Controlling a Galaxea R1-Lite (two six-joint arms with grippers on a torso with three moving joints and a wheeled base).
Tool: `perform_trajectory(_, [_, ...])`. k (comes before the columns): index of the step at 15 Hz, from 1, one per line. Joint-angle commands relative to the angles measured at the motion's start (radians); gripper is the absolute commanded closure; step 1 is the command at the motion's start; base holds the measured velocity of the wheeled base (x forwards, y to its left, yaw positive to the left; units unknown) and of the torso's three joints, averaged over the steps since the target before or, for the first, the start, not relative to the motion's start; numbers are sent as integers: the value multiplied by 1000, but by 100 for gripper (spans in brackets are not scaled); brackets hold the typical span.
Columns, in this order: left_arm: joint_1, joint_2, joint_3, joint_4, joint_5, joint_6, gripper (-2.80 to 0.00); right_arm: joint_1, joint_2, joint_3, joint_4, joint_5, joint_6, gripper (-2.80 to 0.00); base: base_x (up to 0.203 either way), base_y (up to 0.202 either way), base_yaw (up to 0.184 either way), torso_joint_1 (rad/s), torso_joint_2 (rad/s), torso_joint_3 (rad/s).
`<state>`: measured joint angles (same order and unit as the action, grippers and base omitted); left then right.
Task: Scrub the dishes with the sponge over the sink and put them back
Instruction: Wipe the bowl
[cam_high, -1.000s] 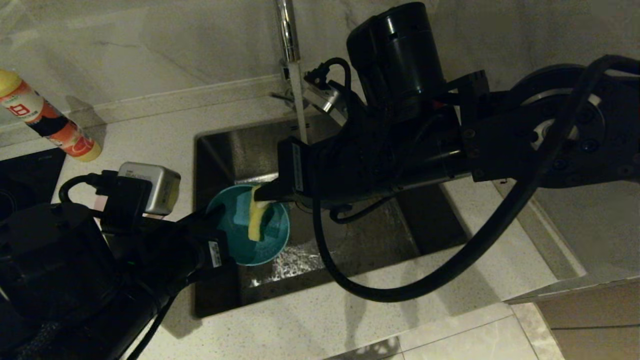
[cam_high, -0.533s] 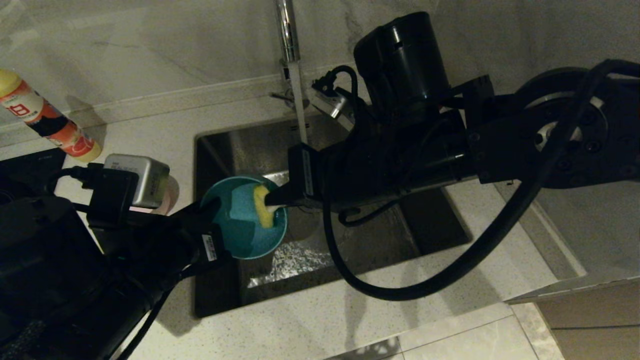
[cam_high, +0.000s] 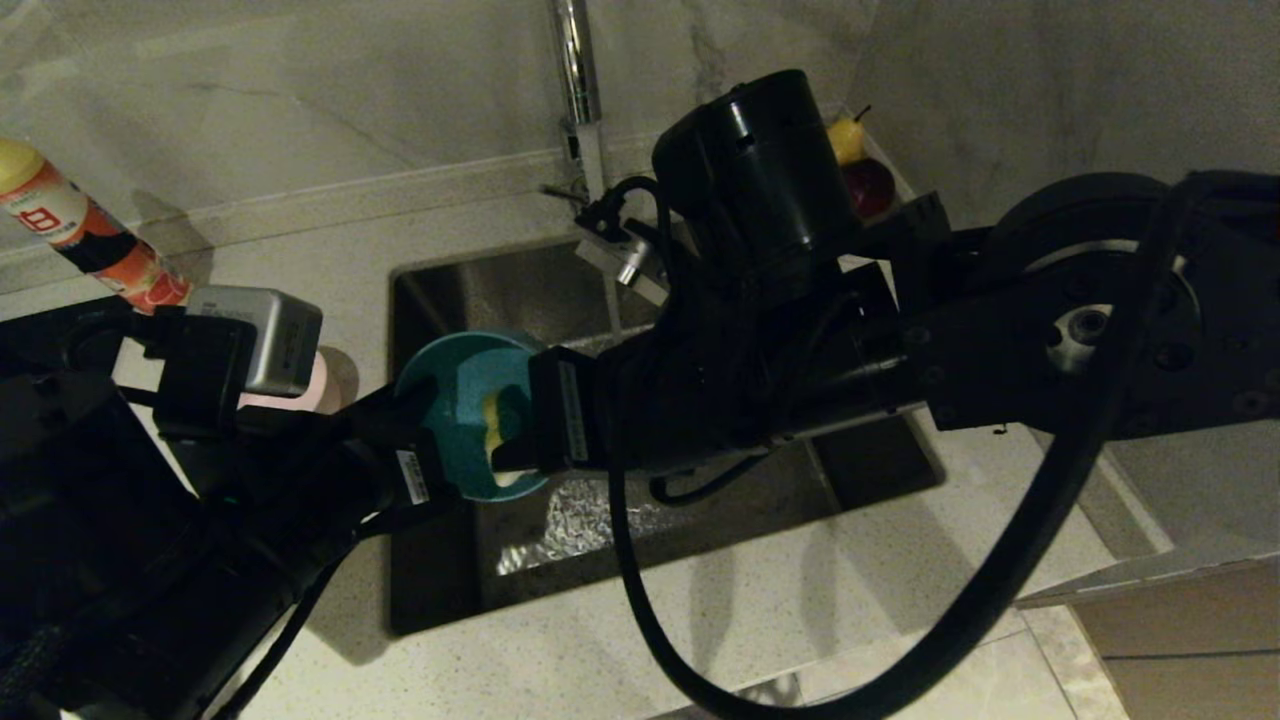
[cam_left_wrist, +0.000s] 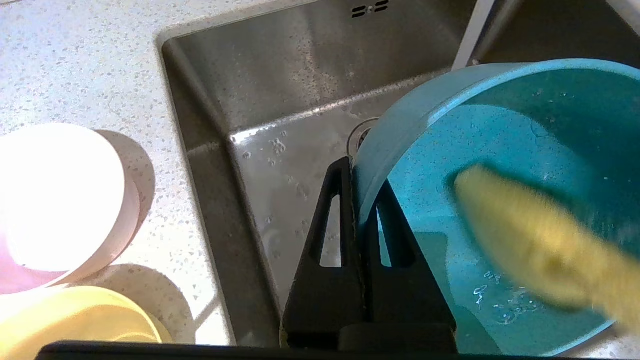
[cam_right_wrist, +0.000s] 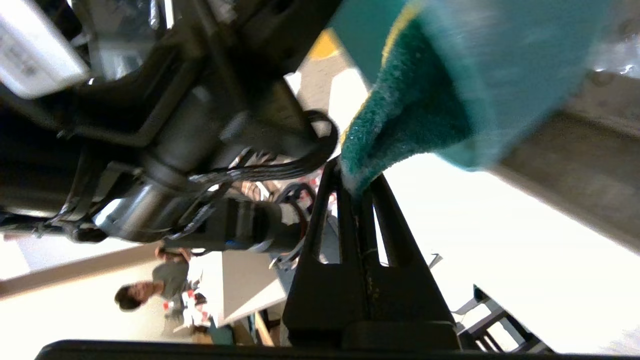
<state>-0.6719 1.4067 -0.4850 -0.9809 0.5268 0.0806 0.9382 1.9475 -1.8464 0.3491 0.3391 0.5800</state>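
Note:
Over the sink (cam_high: 700, 500), my left gripper (cam_high: 420, 435) is shut on the rim of the light blue bowl (cam_high: 455, 400), holding it tilted on edge. In the left wrist view its jaws (cam_left_wrist: 357, 170) pinch the bowl's wall (cam_left_wrist: 400, 125), one finger inside and one outside. My right gripper (cam_high: 505, 450) is shut on the sponge (cam_high: 492, 420) and reaches into the bowl from the right. The yellow sponge (cam_left_wrist: 530, 240) is blurred against the wet inside of the bowl. From the right wrist, the green scouring face (cam_right_wrist: 400, 115) sticks out of the shut gripper (cam_right_wrist: 355, 180).
The pink bowl (cam_left_wrist: 55, 200) and the yellow bowl (cam_left_wrist: 75, 320) stand on the counter left of the sink (cam_left_wrist: 280, 100). The chrome faucet (cam_high: 575, 70) rises behind the basin. A bottle (cam_high: 80, 235) stands at the far left, and fruit (cam_high: 860, 170) at the back right.
My right arm has swung left, carrying the sponge across the inside of the bowl from its right side toward its middle. The left gripper has raised the bowl slightly.

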Motion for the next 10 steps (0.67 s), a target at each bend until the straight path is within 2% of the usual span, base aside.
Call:
perform_trajectory(1, [0, 8, -4, -7, 4, 0, 0, 24, 7, -11, 1, 3, 3, 0, 0, 0, 0, 0, 0, 0])
perform_trajectory(6, [0, 6, -4, -9, 5, -2, 0, 44, 8, -10, 1, 3, 4, 0, 0, 0, 0, 0, 0, 0])
perform_trajectory(10, [0, -3, -4, -5, 7, -2, 0, 29, 13, 9, 3, -3, 10, 0, 0, 0, 0, 0, 0, 0])
